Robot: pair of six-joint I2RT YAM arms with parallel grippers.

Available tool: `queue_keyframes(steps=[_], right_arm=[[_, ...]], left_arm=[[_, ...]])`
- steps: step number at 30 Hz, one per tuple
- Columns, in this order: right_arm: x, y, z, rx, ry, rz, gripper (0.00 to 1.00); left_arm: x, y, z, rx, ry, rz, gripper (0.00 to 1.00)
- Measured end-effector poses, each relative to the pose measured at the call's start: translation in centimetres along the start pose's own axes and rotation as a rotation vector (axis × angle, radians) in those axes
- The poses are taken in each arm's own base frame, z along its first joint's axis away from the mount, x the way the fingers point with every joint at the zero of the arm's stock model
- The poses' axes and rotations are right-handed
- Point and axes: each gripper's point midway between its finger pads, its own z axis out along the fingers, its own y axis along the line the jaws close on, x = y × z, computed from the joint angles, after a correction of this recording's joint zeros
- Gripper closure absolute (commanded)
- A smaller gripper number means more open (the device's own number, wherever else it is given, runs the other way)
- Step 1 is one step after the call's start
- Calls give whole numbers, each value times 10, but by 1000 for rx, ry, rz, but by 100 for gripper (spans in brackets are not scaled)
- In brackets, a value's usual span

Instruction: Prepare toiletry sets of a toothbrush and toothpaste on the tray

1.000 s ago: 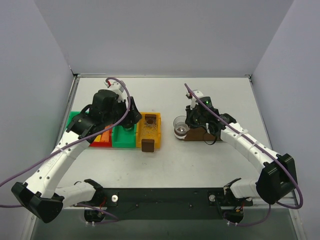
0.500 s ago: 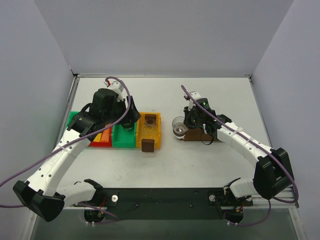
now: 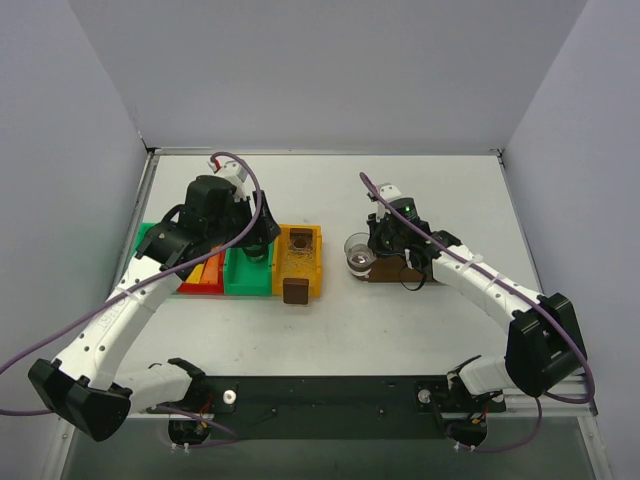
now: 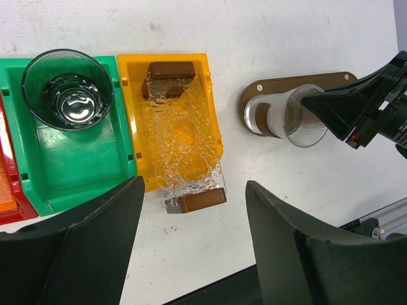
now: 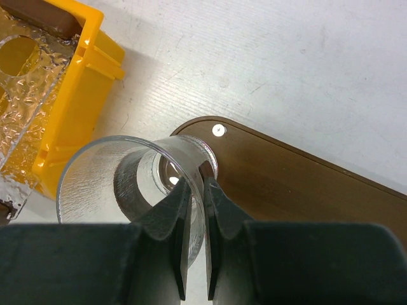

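Observation:
The dark-brown tray [image 3: 397, 273] lies right of centre and also shows in the left wrist view [image 4: 331, 82] and the right wrist view [image 5: 305, 184]. A clear glass cup [image 3: 358, 252] [image 4: 296, 117] [image 5: 108, 171] sits at the tray's left end. My right gripper [image 3: 383, 246] [image 5: 196, 184] is shut on the cup's wall, one finger inside and one outside. My left gripper [image 3: 250, 240] [image 4: 191, 241] is open and empty, above the bins. Orange and yellow toothpaste tubes [image 3: 206, 271] lie in the red bin [image 3: 198, 287]. No toothbrush is in view.
A green bin [image 3: 246, 282] [image 4: 76, 165] holds a second clear glass [image 4: 68, 89]. A yellow bin [image 3: 312, 262] [image 4: 135, 127] holds a clear plastic holder with brown end blocks [image 4: 181, 140]. The four bins stand side by side on the left.
My right arm has shifted slightly left and drawn its elbow in, with the cup still in its grip and hardly moved. My left arm has barely moved.

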Motion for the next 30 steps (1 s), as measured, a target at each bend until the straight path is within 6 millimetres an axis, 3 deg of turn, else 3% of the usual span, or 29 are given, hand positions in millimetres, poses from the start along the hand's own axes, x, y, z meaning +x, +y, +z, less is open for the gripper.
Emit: queue_keyframes(steps=[30], right_arm=[[-1, -6, 7, 24, -16, -6, 100]], left_arm=[[1, 2, 9, 4, 23, -6, 25]])
